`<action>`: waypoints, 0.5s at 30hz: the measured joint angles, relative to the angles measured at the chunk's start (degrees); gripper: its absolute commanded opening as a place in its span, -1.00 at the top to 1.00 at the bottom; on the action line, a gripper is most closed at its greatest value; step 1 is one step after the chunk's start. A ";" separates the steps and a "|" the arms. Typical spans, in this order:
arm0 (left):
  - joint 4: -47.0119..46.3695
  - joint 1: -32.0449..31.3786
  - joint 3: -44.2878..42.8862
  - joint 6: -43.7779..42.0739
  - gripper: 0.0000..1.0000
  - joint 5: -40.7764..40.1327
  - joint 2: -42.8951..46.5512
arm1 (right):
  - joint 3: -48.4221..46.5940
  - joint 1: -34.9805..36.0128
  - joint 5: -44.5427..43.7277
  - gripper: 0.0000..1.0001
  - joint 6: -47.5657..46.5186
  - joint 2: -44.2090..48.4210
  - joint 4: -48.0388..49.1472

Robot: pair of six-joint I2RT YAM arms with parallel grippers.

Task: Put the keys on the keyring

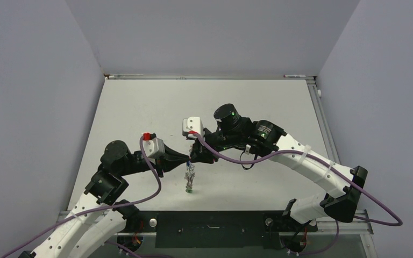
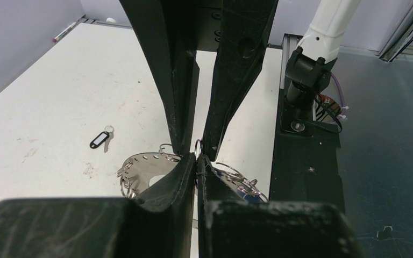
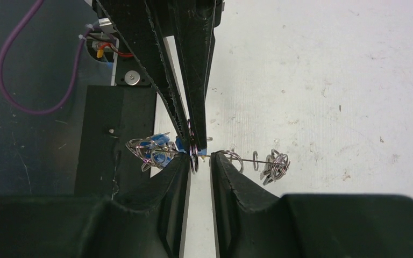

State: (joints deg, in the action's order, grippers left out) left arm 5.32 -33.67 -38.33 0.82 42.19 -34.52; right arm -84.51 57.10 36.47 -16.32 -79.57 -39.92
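Table [image 1: 140,107]: white, walled on three sides. All positions below are given against it.

Left arm [image 1: 94,204] and right arm [image 1: 312,161]: both reach inward from the table's near edge. They meet nose to nose above its near-middle.

Left gripper [image 2: 196,161]: raised off the table, fingers closed to a very narrow gap. The keyring hangs from this point, so the grip is on it. Whether the tips nip the plate itself or a loop on it cannot be told.

Right gripper [image 3: 200,161]: at the same height, facing the left one. Its fingers stand a narrow slit apart, with bare table showing between them. They straddle the left fingertips and clamp nothing that can be made out.

Keyring [image 2: 140,165]: a flat grey plate with small holes along its rim. It hangs clear of the table, directly under the two sets of tips.

Keys [image 3: 158,149]: several are bunched on the keyring by wire loops, blue heads among them, none touching the table.

Black key [image 2: 99,140]: lies flat on the table, alone, well apart from the hanging bunch.

Wire loop [image 2: 198,146]: small, upright, sitting right at the closed left tips, within the right gripper's slit.
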 measured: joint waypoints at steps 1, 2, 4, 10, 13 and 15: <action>0.00 0.00 0.00 0.00 1.00 0.02 0.00 | 0.00 0.00 0.09 0.68 0.00 0.00 0.00; -0.04 0.00 0.00 0.00 1.00 0.02 0.00 | 0.00 0.00 0.26 0.70 -0.02 0.00 0.00; -0.37 0.00 0.00 0.00 1.00 0.00 0.00 | -0.02 0.00 0.68 0.78 0.00 0.00 -0.02; -0.55 0.02 0.00 0.04 1.00 0.02 0.00 | -0.02 -0.02 1.92 0.90 -0.50 0.00 -0.07; -0.59 0.02 0.02 0.07 0.90 -0.04 0.20 | 0.02 0.00 2.14 0.89 -0.50 0.04 0.26; -0.81 0.02 0.09 0.20 0.45 -0.52 0.63 | 0.70 0.00 2.05 0.90 -0.31 0.44 1.42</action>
State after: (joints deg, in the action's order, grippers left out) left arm 4.51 -33.65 -38.24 1.02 41.67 -33.89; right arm -83.81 57.10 38.52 -16.62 -79.13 -38.50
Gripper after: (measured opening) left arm 0.037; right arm 0.066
